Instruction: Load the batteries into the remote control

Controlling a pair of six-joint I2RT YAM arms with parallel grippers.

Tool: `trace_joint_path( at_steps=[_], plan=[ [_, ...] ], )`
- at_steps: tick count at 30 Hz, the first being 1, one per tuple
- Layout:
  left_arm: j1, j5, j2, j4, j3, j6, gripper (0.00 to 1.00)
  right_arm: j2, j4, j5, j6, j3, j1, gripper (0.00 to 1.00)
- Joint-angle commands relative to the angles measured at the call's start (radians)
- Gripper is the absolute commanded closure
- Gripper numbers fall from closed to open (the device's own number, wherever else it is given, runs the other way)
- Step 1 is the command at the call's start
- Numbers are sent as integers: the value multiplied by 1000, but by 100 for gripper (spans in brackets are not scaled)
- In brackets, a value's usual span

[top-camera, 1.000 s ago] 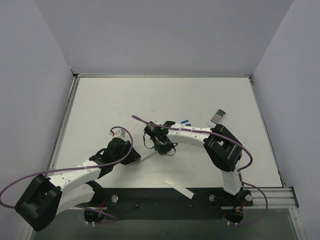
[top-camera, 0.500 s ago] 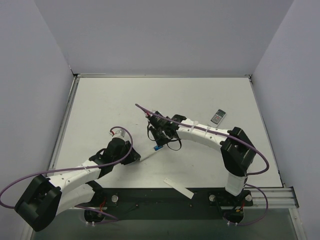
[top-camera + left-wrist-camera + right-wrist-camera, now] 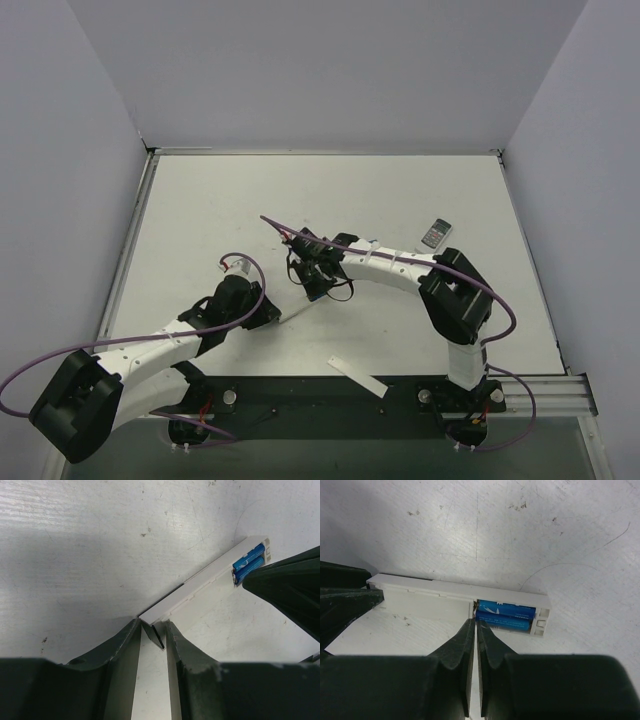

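Worktop: you look down on a white matte worktop (image 3: 300,190); up close it shows fine scratches and small dark specks.
Back wall: a plain pale panel (image 3: 330,70) stands along the far edge.
Side walls: the left wall (image 3: 60,200) and right wall (image 3: 590,200), equally plain, close you in.
Left edge: a grey metal strip (image 3: 130,250) runs beside the left wall.
Near edge: a black base plate (image 3: 320,400), with a ribbed aluminium rail (image 3: 540,385) at its right end.
Light: even and soft from above, so your shadows stay faint.
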Motion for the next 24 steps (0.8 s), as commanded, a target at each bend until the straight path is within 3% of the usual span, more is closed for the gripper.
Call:
trace_joint_path(
  at_steps=[1,24],
  plan=[
    [-3,-35,6,-71,12,17,64,33,11,1,5,15,5,98],
    [-3,-41,3,-85,16,20,64,-27,4,70,-11,11,-38,99]
  ],
)
